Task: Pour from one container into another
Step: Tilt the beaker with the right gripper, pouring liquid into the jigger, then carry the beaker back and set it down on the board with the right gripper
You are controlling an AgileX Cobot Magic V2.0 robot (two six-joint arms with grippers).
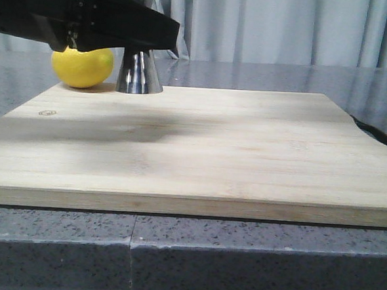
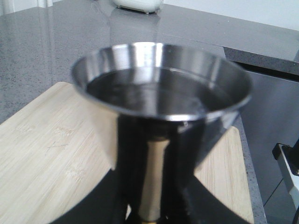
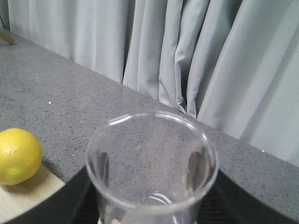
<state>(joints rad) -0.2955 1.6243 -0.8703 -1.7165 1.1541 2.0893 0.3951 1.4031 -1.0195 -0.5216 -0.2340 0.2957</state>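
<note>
Between the left gripper's (image 2: pixel 150 219) dark fingers, steel jigger (image 2: pixel 161 102) pinched at its waist, glass beaker (image 3: pixel 152 165) sitting clamped in the right gripper (image 3: pixel 152 214), lemon (image 3: pixel 17 156) lying beside it.

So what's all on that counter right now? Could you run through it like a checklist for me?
Surface: pale wooden board lying on a grey speckled counter.
Job's things: steel jigger in the air above the board's left part, dark liquid in its top cup; clear glass beaker looks empty.
Clutter: a yellow lemon beside the jigger.
Pincers: left pincer sits at the jigger's gold waist, its fingers on either side, seemingly gripping it; right pincer appears to hold the beaker, mostly hidden.
Cables: a dark cord-like shape past the board's right edge, unclear.
Surroundings: grey curtains behind; a white object far off on the counter.
</note>
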